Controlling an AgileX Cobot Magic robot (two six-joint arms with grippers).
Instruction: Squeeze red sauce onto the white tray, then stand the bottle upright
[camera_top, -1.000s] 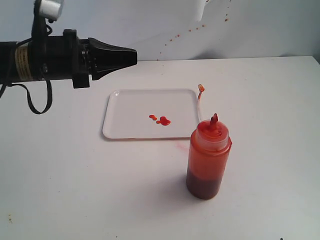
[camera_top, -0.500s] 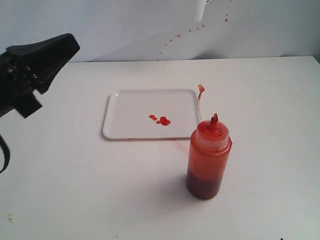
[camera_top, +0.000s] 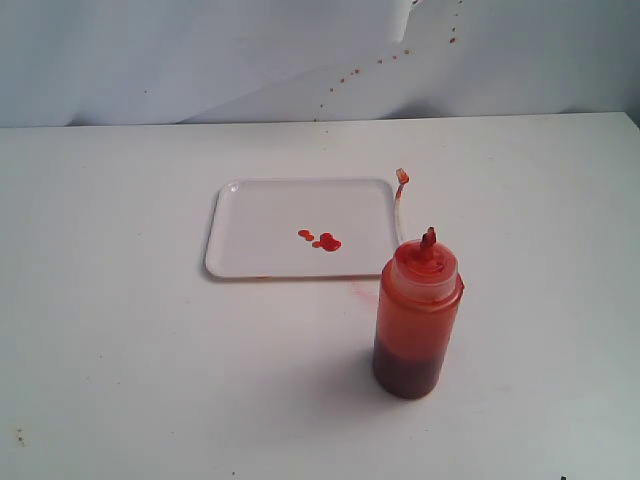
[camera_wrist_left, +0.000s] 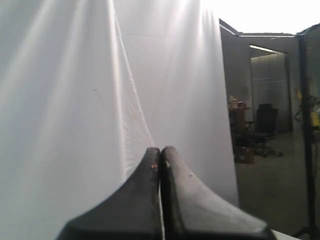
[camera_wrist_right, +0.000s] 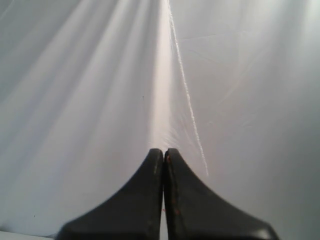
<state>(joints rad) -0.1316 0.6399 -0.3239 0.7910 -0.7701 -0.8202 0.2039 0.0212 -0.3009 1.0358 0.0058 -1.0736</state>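
Note:
The bottle (camera_top: 418, 318) stands upright on the table, just in front of the white tray's near right corner, with dark sauce settled in its lower part and its clear cap strap (camera_top: 400, 200) arching back over the tray edge. The white tray (camera_top: 250, 220) lies flat behind it, with a few small blobs of red sauce (camera_top: 321, 240) near its middle. Neither arm shows in the exterior view. In the left wrist view my left gripper (camera_wrist_left: 160, 151) is shut with nothing in it, facing a white curtain. My right gripper (camera_wrist_right: 164, 151) is likewise shut and empty.
A faint pinkish smear (camera_top: 365, 293) stains the table between tray and bottle. Small red spatters (camera_top: 345, 78) dot the white backdrop behind the table. Beyond the curtain, the left wrist view shows a dim room with a chair (camera_wrist_left: 260, 131).
The left arm, which reached over the table's left side a second ago, has drawn back to the left and left the exterior view. Bottle, tray and sauce have not moved.

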